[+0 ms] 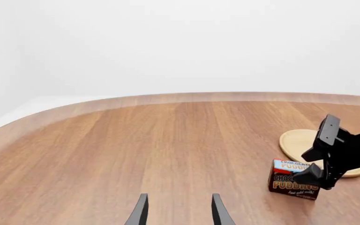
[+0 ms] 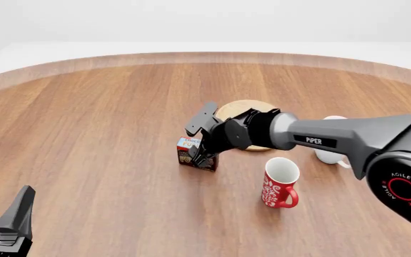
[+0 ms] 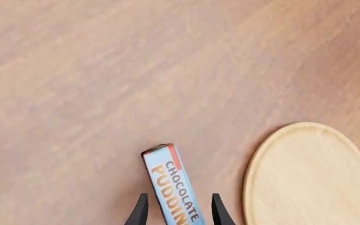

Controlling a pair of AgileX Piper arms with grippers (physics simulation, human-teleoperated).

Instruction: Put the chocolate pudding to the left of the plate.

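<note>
Wooden table (image 2: pixel 84 134) with pudding carton (image 2: pixel 185 152), plate (image 2: pixel 228 110), two mugs (image 2: pixel 280 183).

Three viewpoints: one fixed overview, two riding on the arms.

The front view sits high on the arms' own side and looks forward and down across the table (image 2: pixel 98 123), taking in both arms. The left wrist view looks low and nearly level over the tabletop from afar, toward the far rim. The right wrist view hangs close above the wood, aimed steeply down. All three share the chocolate pudding (image 3: pixel 172 187) and the plate (image 3: pixel 311 176); the left wrist view also catches the right end effector (image 1: pixel 314 176).
</note>
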